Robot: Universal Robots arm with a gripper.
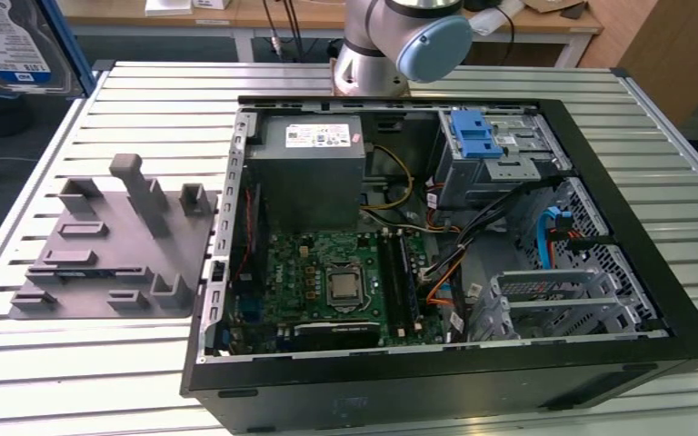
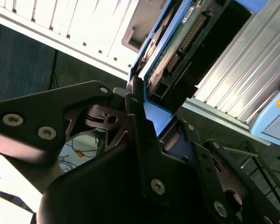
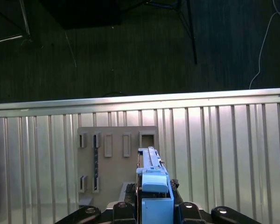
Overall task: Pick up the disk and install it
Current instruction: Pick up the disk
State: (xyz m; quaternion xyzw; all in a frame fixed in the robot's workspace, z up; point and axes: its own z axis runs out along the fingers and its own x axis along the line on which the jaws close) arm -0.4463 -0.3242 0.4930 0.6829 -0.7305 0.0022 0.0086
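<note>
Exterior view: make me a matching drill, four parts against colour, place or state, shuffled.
Things:
1 disk
2 power supply
3 motherboard
4 fixture plate

Descriptions:
A green, inside the computer case
B grey, flat on the table beside the case
C clamped in the gripper, off the table
D grey box with a white sticker, inside the case

Pairs: 1-C, 2-D, 3-A, 4-B
</note>
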